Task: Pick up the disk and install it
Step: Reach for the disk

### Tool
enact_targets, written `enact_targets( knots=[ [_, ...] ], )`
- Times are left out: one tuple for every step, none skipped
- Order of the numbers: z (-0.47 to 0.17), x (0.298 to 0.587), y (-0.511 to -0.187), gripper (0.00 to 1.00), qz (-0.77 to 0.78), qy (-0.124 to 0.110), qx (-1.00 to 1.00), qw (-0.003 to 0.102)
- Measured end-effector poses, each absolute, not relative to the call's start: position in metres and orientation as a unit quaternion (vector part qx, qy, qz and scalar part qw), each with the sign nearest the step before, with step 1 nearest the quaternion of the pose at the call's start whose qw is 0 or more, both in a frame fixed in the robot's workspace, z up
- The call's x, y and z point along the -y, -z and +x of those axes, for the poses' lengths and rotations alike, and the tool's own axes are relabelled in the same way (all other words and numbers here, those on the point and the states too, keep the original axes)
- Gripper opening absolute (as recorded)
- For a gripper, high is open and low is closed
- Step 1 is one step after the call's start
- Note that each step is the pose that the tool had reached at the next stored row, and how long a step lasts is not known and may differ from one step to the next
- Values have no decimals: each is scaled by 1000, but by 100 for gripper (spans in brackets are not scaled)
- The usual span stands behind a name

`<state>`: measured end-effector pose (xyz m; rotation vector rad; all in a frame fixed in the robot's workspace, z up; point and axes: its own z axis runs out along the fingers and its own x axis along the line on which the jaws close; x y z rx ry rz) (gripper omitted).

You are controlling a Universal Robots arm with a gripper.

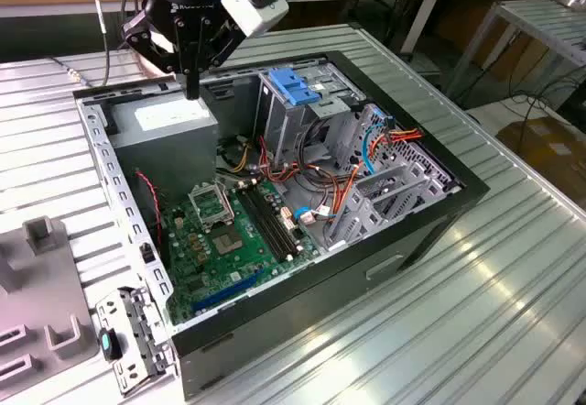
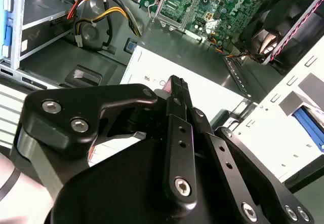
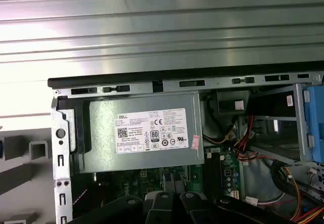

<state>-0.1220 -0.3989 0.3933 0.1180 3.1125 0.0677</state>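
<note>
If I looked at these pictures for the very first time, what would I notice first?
Probably the open computer case in the middle of the ribbed metal table, with its green motherboard showing. Next, the black gripper hanging just above the grey power supply toward the exterior view's left, and the light-blue latch atop the metal cage.

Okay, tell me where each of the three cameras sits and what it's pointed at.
Exterior view: off the arm, high up, looking down into the open computer case; the gripper hangs above the power supply.
First wrist view: on the arm, looking down on the power supply; dark gripper links show.
Second wrist view: on the arm, looking past the gripper toward the motherboard.
Shared: all three show the motherboard.
</note>
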Motion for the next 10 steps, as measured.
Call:
enact_targets(
  knots=[
    [-122, 399, -393, 11, 38, -22, -999, 13],
    [-122, 399, -393, 11, 38, -22, -999, 13],
    [-122, 399, -393, 11, 38, -22, -999, 13],
    [-122, 399, -393, 11, 38, -22, -999, 13],
    [-123, 399, -393, 11, 38, -22, -999, 13],
    [-123, 399, -393, 11, 38, -22, -999, 13],
    [-123, 399, -393, 11, 38, -22, -999, 13],
    [-123, 399, -393, 11, 38, -22, -999, 13],
    [-123, 399, -393, 11, 38, -22, -999, 13],
    [-124, 399, -393, 11, 38, -22, -999, 13]
  ],
)
